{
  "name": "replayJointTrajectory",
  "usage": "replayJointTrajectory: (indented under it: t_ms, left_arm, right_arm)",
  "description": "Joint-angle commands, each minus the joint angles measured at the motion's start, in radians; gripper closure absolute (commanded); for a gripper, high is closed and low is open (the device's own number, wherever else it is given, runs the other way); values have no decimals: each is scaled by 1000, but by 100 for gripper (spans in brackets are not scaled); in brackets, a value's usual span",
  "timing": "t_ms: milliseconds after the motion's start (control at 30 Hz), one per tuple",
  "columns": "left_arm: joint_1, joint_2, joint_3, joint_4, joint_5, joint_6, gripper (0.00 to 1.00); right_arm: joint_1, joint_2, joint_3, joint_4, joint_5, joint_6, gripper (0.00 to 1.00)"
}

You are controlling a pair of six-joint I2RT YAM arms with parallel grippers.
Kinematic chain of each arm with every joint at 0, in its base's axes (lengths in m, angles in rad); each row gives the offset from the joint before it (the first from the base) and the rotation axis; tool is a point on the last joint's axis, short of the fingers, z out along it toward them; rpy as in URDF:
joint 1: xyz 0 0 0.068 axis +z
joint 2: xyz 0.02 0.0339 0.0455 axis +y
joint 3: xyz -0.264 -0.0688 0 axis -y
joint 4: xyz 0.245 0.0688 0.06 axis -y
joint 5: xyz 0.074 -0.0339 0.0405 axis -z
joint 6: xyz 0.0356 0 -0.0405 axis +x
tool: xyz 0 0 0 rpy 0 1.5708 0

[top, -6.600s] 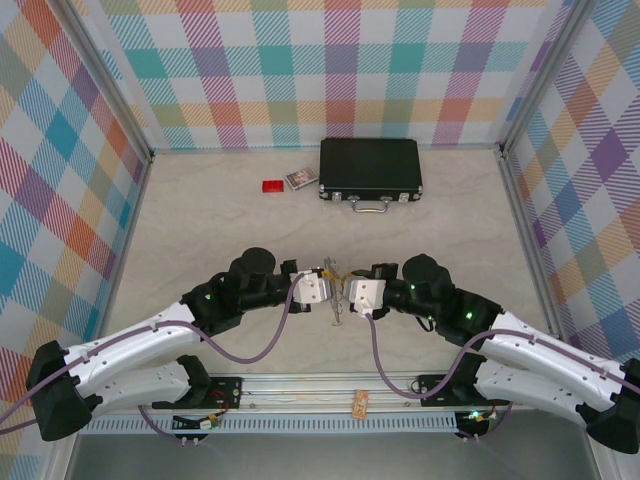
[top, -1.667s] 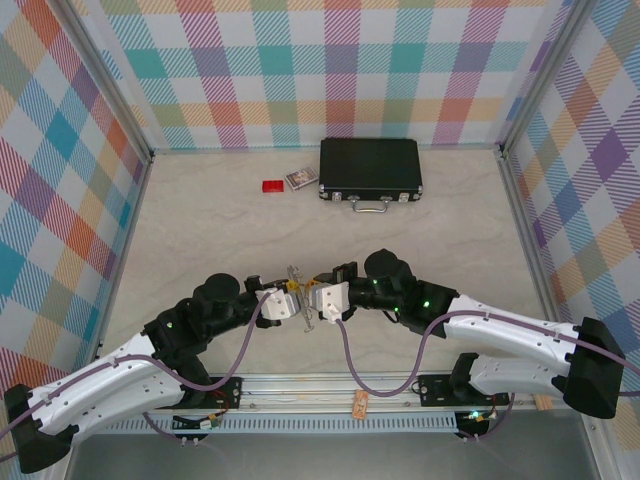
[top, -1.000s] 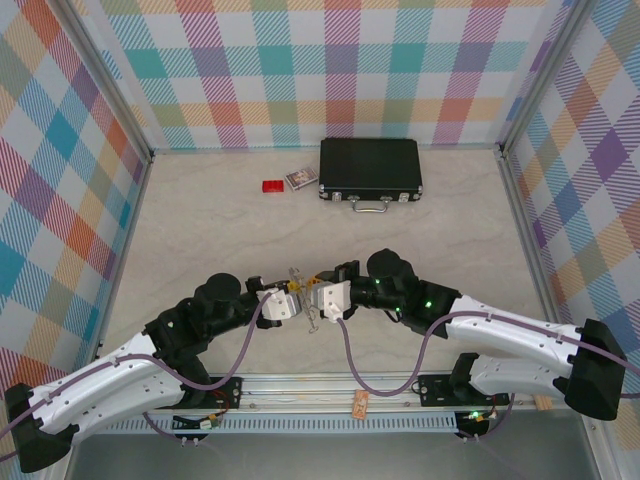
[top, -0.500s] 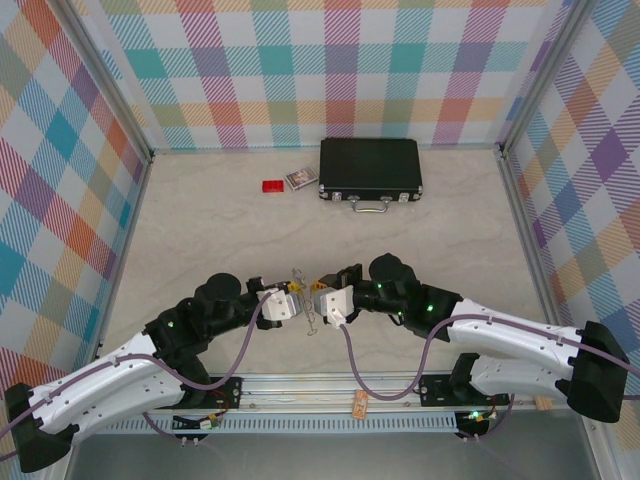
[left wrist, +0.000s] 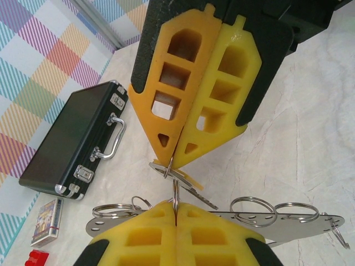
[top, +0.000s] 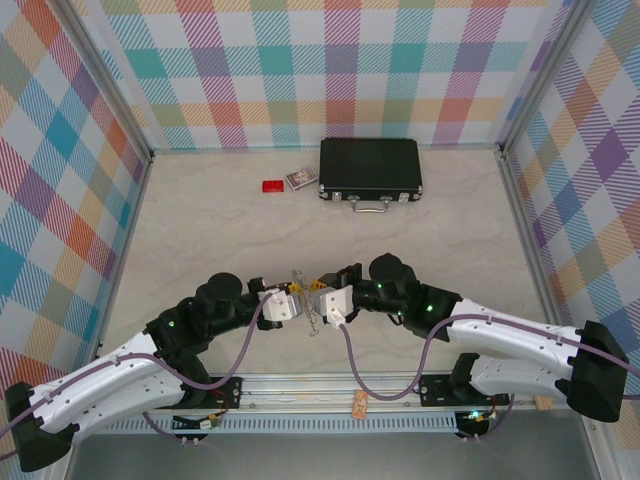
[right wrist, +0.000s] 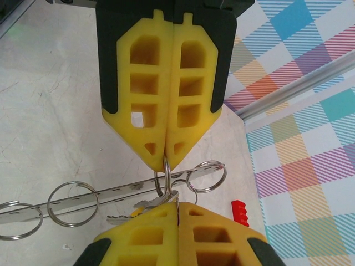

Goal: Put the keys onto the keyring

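The keyring (left wrist: pixel 288 220) is a flat perforated silver strip carrying several split rings. My left gripper (left wrist: pixel 176 208) is shut on one upright split ring (left wrist: pixel 175 191) of it. Facing it tip to tip, my right gripper (left wrist: pixel 172 162) is shut on the keys: a silver key (left wrist: pixel 191 188) with a yellow-headed one (left wrist: pixel 195 182) behind it. In the right wrist view the right gripper (right wrist: pixel 177 204) pinches the silver key's head (right wrist: pixel 166 198), and the left gripper (right wrist: pixel 166 166) holds the ring (right wrist: pixel 165 178) just above. From the top, the left gripper (top: pixel 293 300) and the right gripper (top: pixel 320 298) meet above the table's near middle.
A black case (top: pixel 370 168) with a silver handle lies at the back of the table. A small red block (top: pixel 272 186) and a little card box (top: pixel 300 179) sit left of it. Plaid walls close in the table on three sides.
Over the last second the two shut grippers have hardly moved. Since the earliest frame both have shifted left and a little nearer, with the keyring and keys still between them.
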Motion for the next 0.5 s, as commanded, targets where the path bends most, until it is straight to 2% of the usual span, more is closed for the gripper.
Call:
replayJointTrajectory:
  t_ms: [0, 467]
  left_arm:
    - [-10, -5, 36, 6, 16, -9, 100]
    - [-9, -9, 32, 16, 4, -10, 100]
  right_arm:
    - [7, 6, 5, 40, -18, -7, 100]
    - [12, -3, -2, 26, -18, -10, 100]
